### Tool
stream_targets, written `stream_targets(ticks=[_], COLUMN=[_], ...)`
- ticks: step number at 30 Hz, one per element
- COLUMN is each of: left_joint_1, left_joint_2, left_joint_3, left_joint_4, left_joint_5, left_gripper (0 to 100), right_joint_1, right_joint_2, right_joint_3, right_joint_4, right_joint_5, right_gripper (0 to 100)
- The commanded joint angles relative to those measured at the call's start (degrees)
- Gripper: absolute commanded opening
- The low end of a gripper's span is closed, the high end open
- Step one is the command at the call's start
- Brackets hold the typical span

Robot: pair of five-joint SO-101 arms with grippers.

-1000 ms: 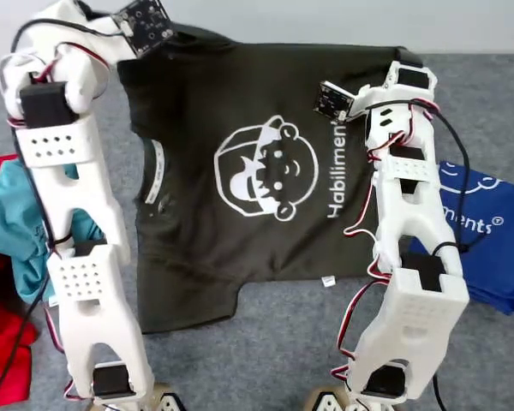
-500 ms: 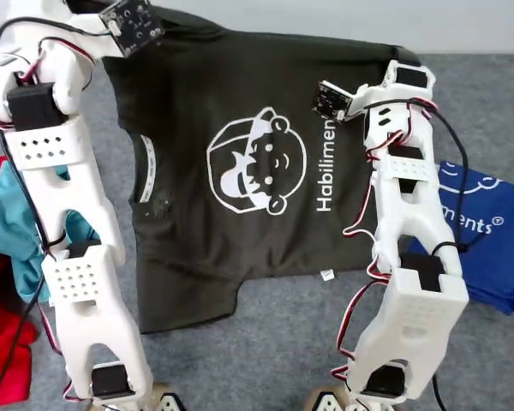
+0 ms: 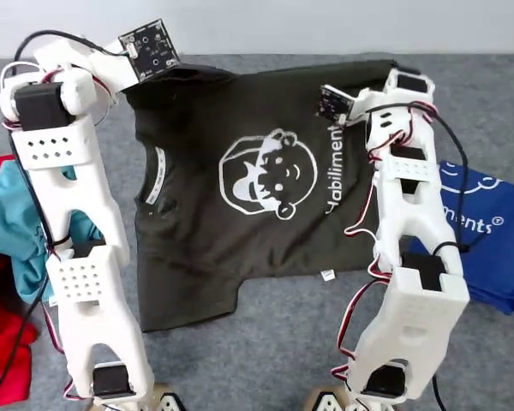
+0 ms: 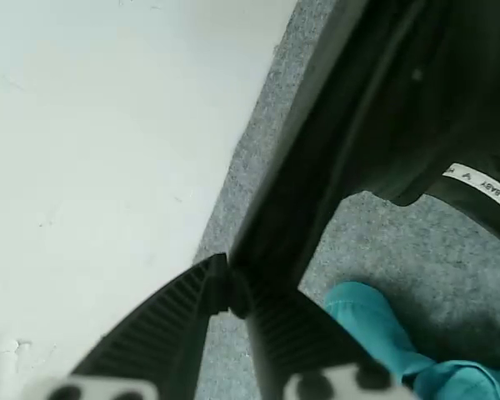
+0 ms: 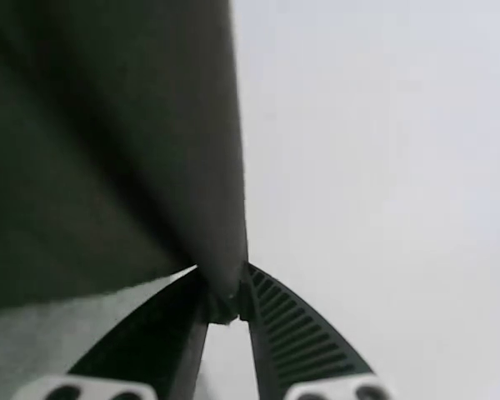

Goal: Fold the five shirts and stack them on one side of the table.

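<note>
At the table's [image 3: 283, 360] far edge, my left gripper [image 4: 229, 289] and right gripper [image 5: 225, 307] each pinch the dark shirt [image 3: 240, 231], spread mid-table; lengthwise fold judged in hand, next requiring an even pull nearward.

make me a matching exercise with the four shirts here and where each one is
Things:
1 dark shirt
2 blue shirt
3 teal shirt
4 red shirt

Places:
A outermost on the left side, at the high view's edge
B spread mid-table, far edge clamped in both arms' jaws
C beside the right arm, on its outer side
D bunched against the left arm

Pairs: 1-B; 2-C; 3-D; 4-A
</note>
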Motion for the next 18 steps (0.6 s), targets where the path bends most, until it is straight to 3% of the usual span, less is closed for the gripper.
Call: stream_targets(ticks=[1, 9, 18], left_joint_1=[-1.58, -6.07, -3.78], left_joint_2=[-1.76, -2.37, -2.29], left_joint_3=[-2.42, -2.59, -7.25], left_joint_4=[0.44, -15.12, -24.97], left_joint_5=[0.62, 0.79, 0.53], left_gripper=[1, 1, 1], right_joint_1=[0.48, 0.13, -0.22], right_joint_2=[-1.1, -0.66, -1.01], right_joint_3=[-3.69, -3.69, -3.96], right_joint_4=[5.05, 8.75, 8.66], right_joint_5=[0.53, 0.26, 0.26], right_gripper=[1.0, 1.0, 1.0])
